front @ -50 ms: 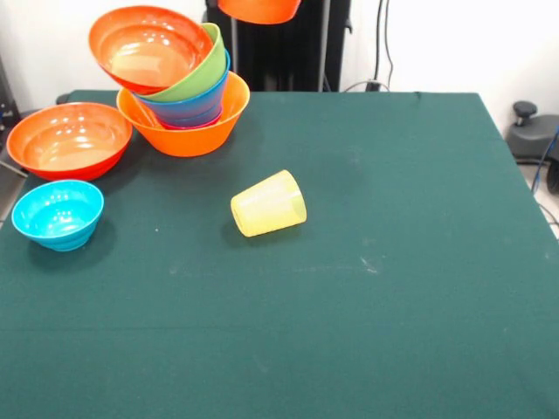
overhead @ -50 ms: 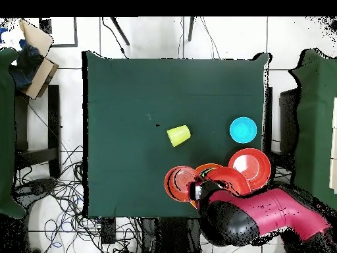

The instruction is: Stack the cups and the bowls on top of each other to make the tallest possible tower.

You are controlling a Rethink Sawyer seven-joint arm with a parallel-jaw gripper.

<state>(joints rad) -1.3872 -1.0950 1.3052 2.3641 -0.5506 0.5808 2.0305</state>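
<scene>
The tower stands at the table's far left. Its base is a large light-orange bowl (front @ -50 ms: 185,131), and nested in it are a blue bowl (front @ -50 ms: 196,103), a lime green bowl (front @ -50 ms: 201,70) and a tilted orange bowl (front @ -50 ms: 147,45). A red-orange bowl (front @ -50 ms: 68,140) and a small cyan bowl (front @ -50 ms: 58,212) sit apart to the left. The pale-yellow cup (front @ -50 ms: 268,203) lies on its side mid-table. Another orange bowl (front @ -50 ms: 259,9) hangs in the air at the top edge. In the overhead view this bowl (overhead @ -50 ms: 179,183) is at my gripper (overhead @ -50 ms: 195,191), whose fingers are hidden.
The red arm (overhead @ -50 ms: 263,211) reaches over the table edge beside the tower. Green cloth (front @ -50 ms: 393,262) covers the table. A black stand with cables rises behind the far edge. Cardboard boxes (overhead @ -50 ms: 36,56) sit off the table.
</scene>
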